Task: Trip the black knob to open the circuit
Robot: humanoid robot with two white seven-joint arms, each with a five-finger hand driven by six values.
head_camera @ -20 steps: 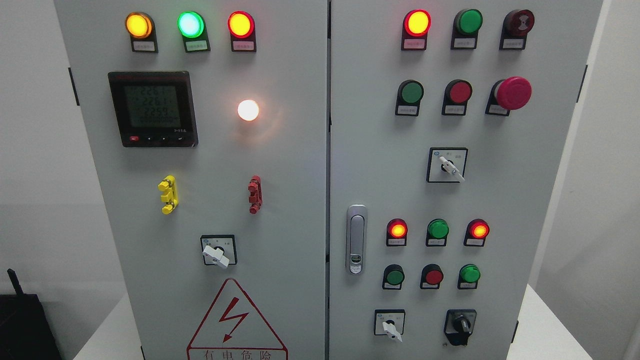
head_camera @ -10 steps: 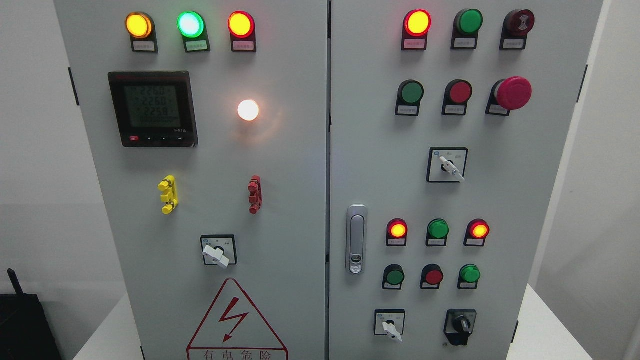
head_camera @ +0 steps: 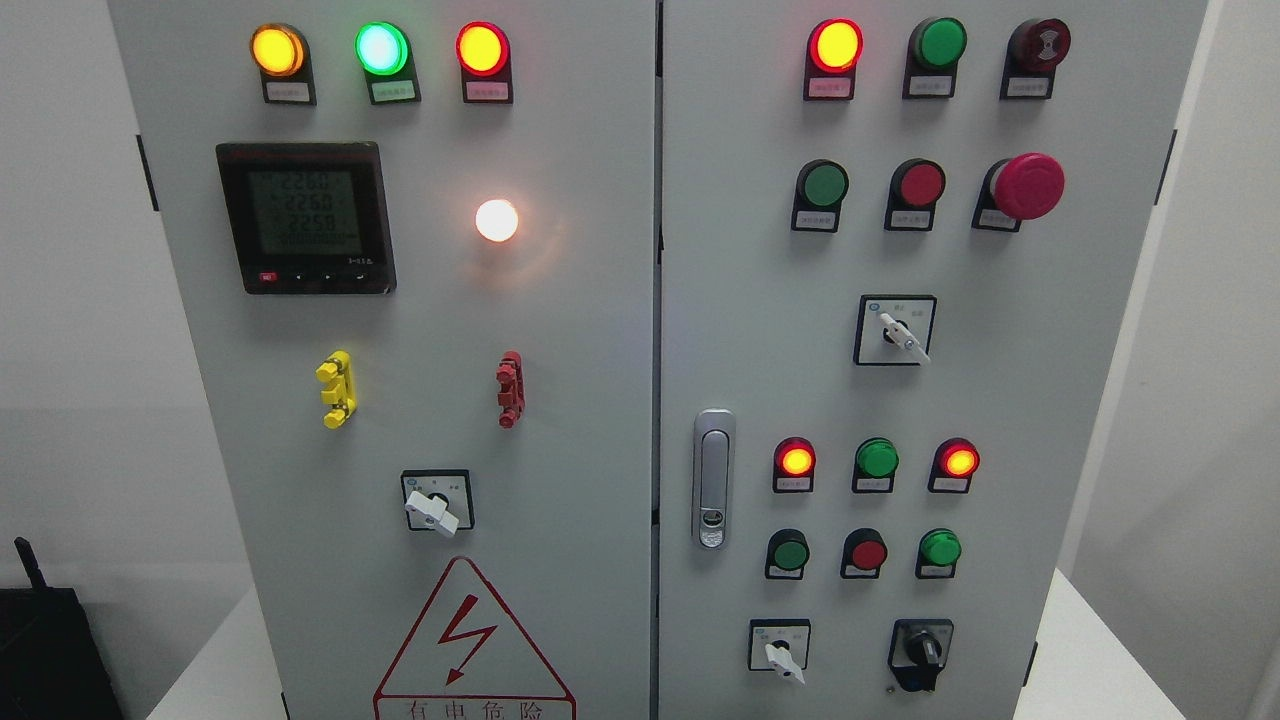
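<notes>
The black knob [head_camera: 922,653] is a rotary switch at the bottom right of the grey control cabinet's right door [head_camera: 760,300]. Its handle points roughly straight down. A white-handled selector switch [head_camera: 781,650] sits just to its left. Neither of my hands nor arms shows in the head view.
The right door carries lit red lamps [head_camera: 835,45], green and red buttons, a red mushroom stop button [head_camera: 1025,186], another white selector [head_camera: 897,331] and a door latch [head_camera: 712,478]. The left door has a meter [head_camera: 305,217], lamps, and a white selector [head_camera: 435,503]. A black object [head_camera: 45,650] stands at lower left.
</notes>
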